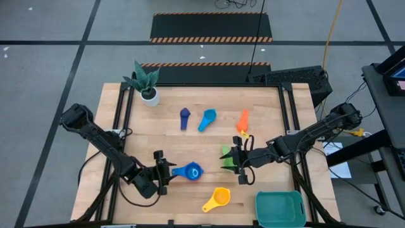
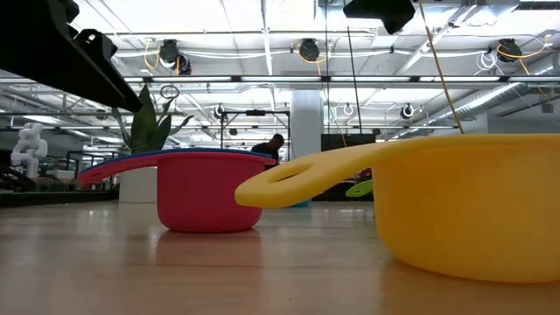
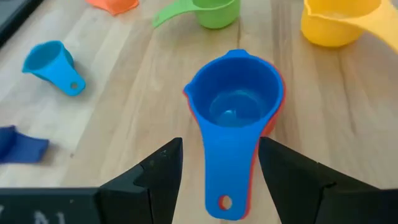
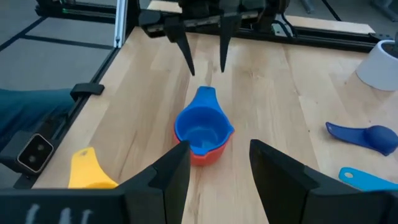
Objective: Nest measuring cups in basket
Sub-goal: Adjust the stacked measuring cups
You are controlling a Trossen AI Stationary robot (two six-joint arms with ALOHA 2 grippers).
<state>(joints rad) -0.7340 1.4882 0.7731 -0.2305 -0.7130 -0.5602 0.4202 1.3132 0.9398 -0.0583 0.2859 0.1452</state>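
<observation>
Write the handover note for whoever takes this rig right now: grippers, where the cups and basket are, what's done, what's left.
Left gripper: open, empty, fingers either side of the handle of the blue cup, not closed on it.
Right gripper: open, empty, over the green cup.
Done: blue cup sits nested in the red cup, mid-table near the front.
Loose on the table: navy cup, light blue cup, orange cup toward the back; yellow cup near the front edge.
Basket: front right corner, no cups in it.
Left: nest the remaining cups and get the stack into the basket.
</observation>
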